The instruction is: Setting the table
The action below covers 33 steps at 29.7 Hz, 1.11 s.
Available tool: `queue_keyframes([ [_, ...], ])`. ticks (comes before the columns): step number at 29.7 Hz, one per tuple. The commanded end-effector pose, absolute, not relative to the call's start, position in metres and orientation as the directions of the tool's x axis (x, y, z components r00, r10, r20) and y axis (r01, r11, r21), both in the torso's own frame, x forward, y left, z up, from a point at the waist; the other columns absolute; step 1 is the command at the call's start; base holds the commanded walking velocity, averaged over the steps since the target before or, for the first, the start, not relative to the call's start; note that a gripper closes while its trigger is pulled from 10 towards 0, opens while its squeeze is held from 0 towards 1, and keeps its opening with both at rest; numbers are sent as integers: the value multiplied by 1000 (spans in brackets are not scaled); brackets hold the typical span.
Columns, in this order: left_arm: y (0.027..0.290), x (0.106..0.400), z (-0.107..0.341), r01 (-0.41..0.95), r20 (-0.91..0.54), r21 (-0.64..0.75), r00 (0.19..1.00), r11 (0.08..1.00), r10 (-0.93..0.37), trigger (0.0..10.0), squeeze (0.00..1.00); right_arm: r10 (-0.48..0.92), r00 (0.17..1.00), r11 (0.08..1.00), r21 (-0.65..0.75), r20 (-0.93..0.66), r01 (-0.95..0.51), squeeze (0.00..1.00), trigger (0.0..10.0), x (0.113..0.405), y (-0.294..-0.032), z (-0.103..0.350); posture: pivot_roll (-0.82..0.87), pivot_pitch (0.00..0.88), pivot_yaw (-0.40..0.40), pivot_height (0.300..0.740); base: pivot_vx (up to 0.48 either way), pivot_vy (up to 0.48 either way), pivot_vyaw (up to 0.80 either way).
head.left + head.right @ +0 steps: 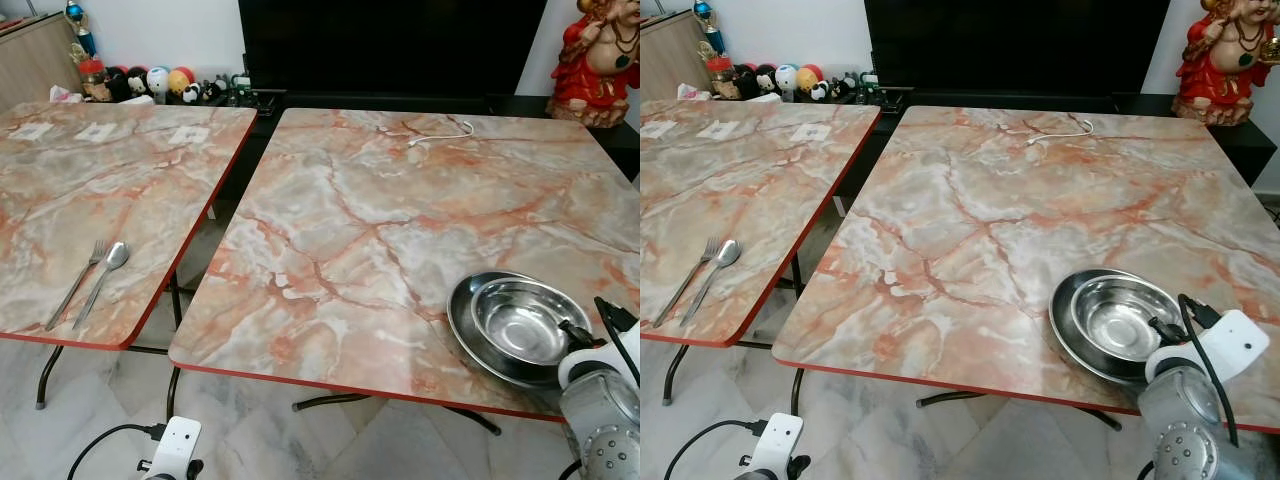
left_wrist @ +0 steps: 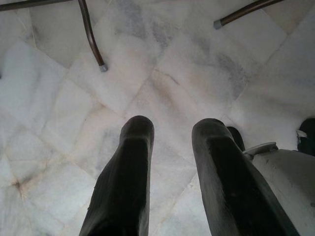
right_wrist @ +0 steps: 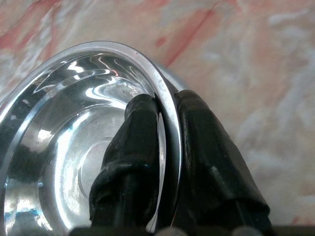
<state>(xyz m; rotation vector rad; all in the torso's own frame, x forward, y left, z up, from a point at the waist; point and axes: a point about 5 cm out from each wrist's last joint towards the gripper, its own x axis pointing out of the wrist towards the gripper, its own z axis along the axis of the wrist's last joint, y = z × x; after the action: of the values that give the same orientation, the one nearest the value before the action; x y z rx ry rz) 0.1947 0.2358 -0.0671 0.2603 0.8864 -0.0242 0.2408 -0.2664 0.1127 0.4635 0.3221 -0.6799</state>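
Right hand (image 3: 165,105): fingers pinched on the steel bowl's (image 1: 515,320) rim.
Bowl: nested in steel plate (image 1: 462,325), surface's (image 1: 380,220) near right corner.
Handling: stiff, light, slippery; rim suits.
Left hand (image 2: 170,132): parted, empty, above floor.

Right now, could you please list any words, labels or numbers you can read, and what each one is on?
None can be read.
The three white paper slips on the left table are too blurred to read.
The steel bowl and plate show no marking.
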Motion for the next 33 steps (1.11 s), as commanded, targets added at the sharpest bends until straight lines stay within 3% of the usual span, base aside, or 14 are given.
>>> queue_keyframes([
  [1, 238, 191, -69, 123, -783, 213, 615, 969, 94, 10000, 0, -527, 743, 694, 297, -413, 656, 0, 10000, 240, -264, 118, 31, 4, 3, 740, 0, 0, 0],
  [22, 238, 190, -69, 124, -785, 215, 612, 969, 96, 10000, 0, -488, 757, 730, 272, -435, 627, 0, 10000, 240, -258, 112, 31, 4, 2, 740, 0, 0, 0],
  [23, 238, 190, -69, 124, -785, 214, 612, 969, 95, 10000, 0, -486, 758, 730, 274, -436, 626, 631, 10000, 240, -258, 112, 31, 4, 2, 740, 0, 0, 0],
  [24, 238, 190, -69, 124, -784, 214, 613, 969, 95, 10000, 0, -485, 758, 731, 273, -437, 625, 992, 10000, 240, -257, 111, 31, 4, 2, 740, 0, 0, 0],
  [28, 238, 191, -69, 123, -783, 213, 614, 969, 95, 10000, 0, -493, 754, 729, 266, -435, 631, 973, 10000, 239, -257, 112, 32, 3, 1, 740, 0, 0, 0],
  [30, 238, 191, -69, 122, -783, 213, 615, 969, 94, 10000, 0, -493, 755, 738, 251, -432, 626, 831, 10000, 239, -257, 112, 32, 3, 1, 740, 0, 0, 0],
  [31, 237, 191, -69, 122, -783, 213, 615, 969, 94, 10000, 0, -491, 755, 740, 250, -434, 624, 831, 10000, 239, -257, 112, 32, 3, 1, 740, 0, 0, 0],
  [32, 237, 191, -69, 122, -782, 212, 616, 970, 94, 10000, 0, -491, 755, 740, 251, -435, 625, 663, 10000, 239, -257, 111, 32, 3, 1, 740, 0, 0, 0],
  [33, 237, 191, -69, 122, -782, 212, 616, 970, 94, 10000, 0, -491, 755, 739, 251, -435, 625, 663, 10000, 239, -257, 111, 32, 3, 1, 740, 0, 0, 0],
])
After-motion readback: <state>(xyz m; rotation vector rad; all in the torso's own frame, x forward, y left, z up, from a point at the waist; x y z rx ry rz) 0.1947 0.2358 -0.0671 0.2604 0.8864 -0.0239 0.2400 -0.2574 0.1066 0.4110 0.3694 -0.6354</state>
